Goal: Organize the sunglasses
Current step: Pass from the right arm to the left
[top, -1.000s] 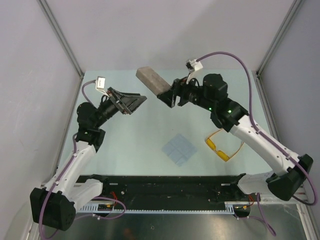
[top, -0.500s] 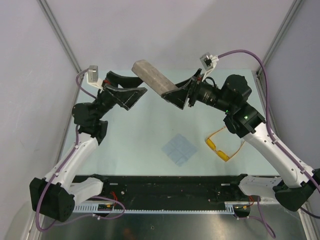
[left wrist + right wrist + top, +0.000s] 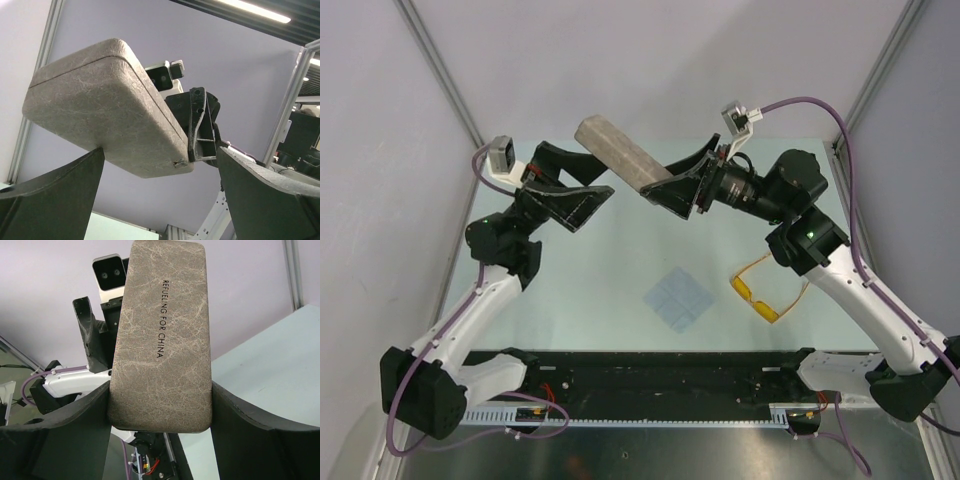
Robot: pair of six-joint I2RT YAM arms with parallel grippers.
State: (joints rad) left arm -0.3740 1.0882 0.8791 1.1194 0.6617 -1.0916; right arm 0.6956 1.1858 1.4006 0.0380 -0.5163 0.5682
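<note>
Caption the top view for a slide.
Right gripper holds the case near the open left gripper; sunglasses lie on the table.

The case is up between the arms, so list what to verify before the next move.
1. Hold of the right tool on the case: ok, clamped on one end, off the table.
2. Opening of the left tool: ok, jaws wide.
3. Free end of the case inside the left jaws: not yet.
4. Lid of the case closed: ok, seam shut.
5. The sunglasses free: ok, unheld on the table.
6. The cloth out of the way: ok, flat on the table.
</note>
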